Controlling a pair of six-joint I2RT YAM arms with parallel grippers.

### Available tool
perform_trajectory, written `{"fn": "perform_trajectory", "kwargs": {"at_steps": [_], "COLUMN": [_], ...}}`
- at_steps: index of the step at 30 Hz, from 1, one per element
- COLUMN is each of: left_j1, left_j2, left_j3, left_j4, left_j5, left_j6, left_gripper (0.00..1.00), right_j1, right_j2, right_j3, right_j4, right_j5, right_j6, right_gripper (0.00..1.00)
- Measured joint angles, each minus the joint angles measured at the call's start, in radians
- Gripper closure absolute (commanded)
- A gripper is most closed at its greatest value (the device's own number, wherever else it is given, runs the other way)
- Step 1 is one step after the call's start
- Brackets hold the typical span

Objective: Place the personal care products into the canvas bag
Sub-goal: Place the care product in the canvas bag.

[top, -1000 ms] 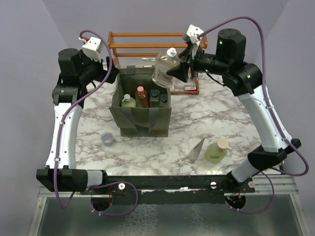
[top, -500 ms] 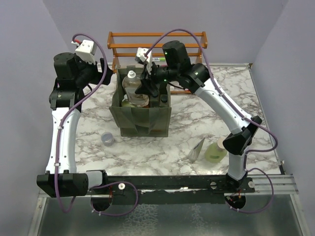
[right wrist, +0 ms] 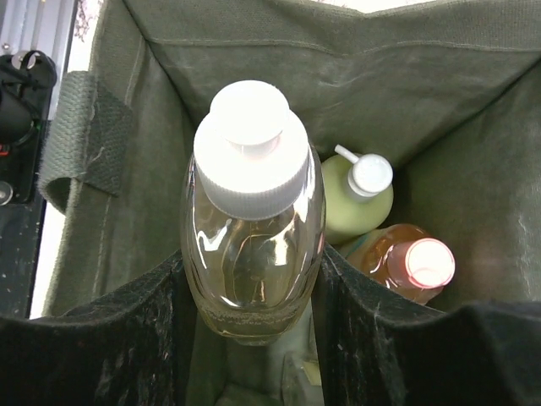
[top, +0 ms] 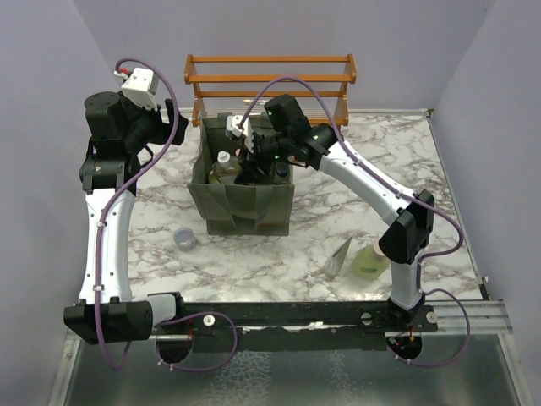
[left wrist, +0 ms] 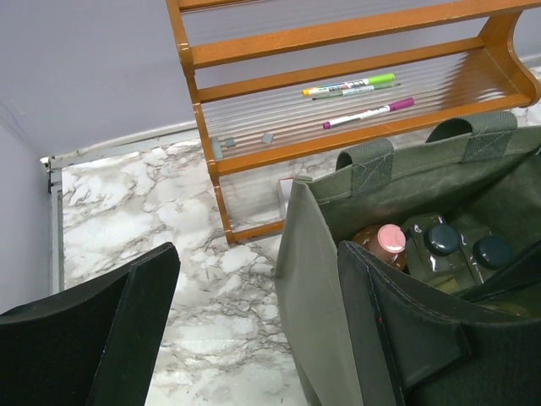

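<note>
The canvas bag (right wrist: 254, 51) is matt woven cloth, the clear bottle (right wrist: 254, 254) glossy plastic

The olive canvas bag (top: 241, 203) stands open toward the table's (top: 355, 199) far edge. It holds a pale green bottle (right wrist: 359, 203), an orange pink-capped bottle (right wrist: 418, 264), black-capped bottles (left wrist: 444, 241) and an upright clear white-capped bottle (right wrist: 254, 237). A green pump bottle (top: 370, 260) and a grey pouch (top: 340, 256) sit by the near-right edge.

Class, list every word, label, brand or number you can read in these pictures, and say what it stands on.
No text can be read anywhere.
Green marker pen on the wooden rack: barrel print too small to read.
Pink marker pen: the same.
Clear bottle: no label shows.
</note>
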Motion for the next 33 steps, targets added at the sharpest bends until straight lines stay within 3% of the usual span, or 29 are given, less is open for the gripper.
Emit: {"fn": "perform_trajectory", "kwargs": {"at_steps": [13,33], "left_j1": [0.001,0.001], "left_j2": [-0.016,-0.030], "left_j3": [-0.019,-0.037], "left_j4": [0.011,0.025], "left_j5": [0.026,0.045], "left_j6": [-0.001,0.000], "left_gripper": [0.22,0.22], "right_j1": [0.000,0.001], "right_j2": [0.055,0.106], "right_j3": [-0.064,-0.121], "right_j4": [0.108,0.251], "right_j5": [-0.005,0.026], "right_j6": [-0.077,-0.054], "right_gripper": [0.98,0.98]}}
